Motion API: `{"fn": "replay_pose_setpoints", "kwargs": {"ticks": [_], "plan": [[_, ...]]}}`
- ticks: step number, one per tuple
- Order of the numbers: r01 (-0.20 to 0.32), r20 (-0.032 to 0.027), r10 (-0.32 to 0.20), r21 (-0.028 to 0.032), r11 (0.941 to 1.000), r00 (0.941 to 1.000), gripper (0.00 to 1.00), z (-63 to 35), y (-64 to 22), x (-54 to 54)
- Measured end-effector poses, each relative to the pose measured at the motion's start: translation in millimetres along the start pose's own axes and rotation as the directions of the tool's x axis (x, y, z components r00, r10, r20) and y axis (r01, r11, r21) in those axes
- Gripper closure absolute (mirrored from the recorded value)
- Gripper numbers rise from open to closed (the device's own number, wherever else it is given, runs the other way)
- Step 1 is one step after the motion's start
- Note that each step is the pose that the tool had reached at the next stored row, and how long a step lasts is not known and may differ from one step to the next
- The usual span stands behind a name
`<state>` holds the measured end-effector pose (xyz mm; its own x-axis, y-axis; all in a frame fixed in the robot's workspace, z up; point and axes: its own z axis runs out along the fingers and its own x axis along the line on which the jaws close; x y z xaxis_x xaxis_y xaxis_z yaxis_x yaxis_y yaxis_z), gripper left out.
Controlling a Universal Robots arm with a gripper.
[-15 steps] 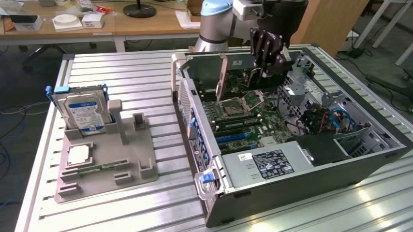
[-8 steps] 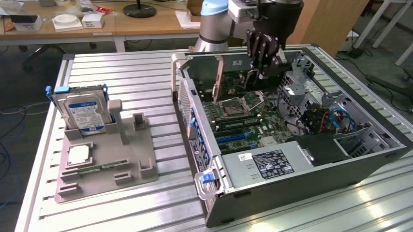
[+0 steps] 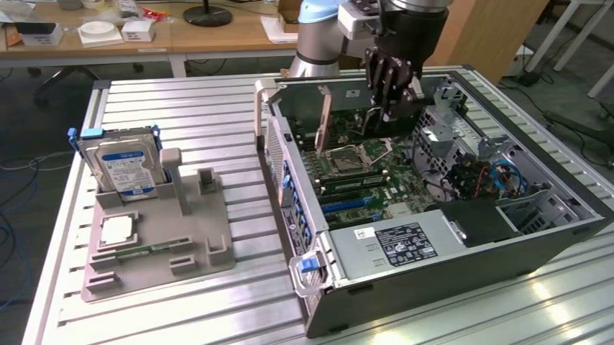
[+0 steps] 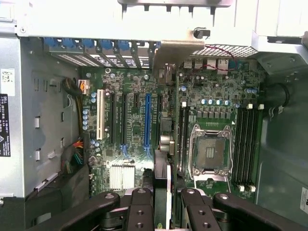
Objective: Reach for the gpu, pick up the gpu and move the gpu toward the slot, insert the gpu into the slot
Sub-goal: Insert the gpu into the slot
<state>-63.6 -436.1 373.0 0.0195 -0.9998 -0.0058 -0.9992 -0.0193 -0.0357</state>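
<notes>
Gripper (image 3: 392,92): clamped on the gpu (image 3: 369,118), edge-on
Position: above the motherboard (image 4: 139,144) inside the open computer case (image 3: 537,237)

The gpu (image 3: 326,118), a thin card seen edge-on, stands upright inside the open computer case above the motherboard. Its slot (image 4: 147,120), a long blue connector, lies on the green motherboard among black slots.

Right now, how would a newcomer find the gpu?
Find the open computer case on the exterior view's right. Above its motherboard hangs the black pincer, closed on the gpu: the one card standing upright on edge, held rather than seated in a slot.
</notes>
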Motion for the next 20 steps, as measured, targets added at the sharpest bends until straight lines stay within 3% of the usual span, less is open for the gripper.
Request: {"fn": "replay_pose_setpoints", "kwargs": {"ticks": [20], "plan": [[-0.021, -0.0005, 0.021, 0.0003, 0.9998, 0.9998, 0.73, 11.3, 1.1, 0.8]]}}
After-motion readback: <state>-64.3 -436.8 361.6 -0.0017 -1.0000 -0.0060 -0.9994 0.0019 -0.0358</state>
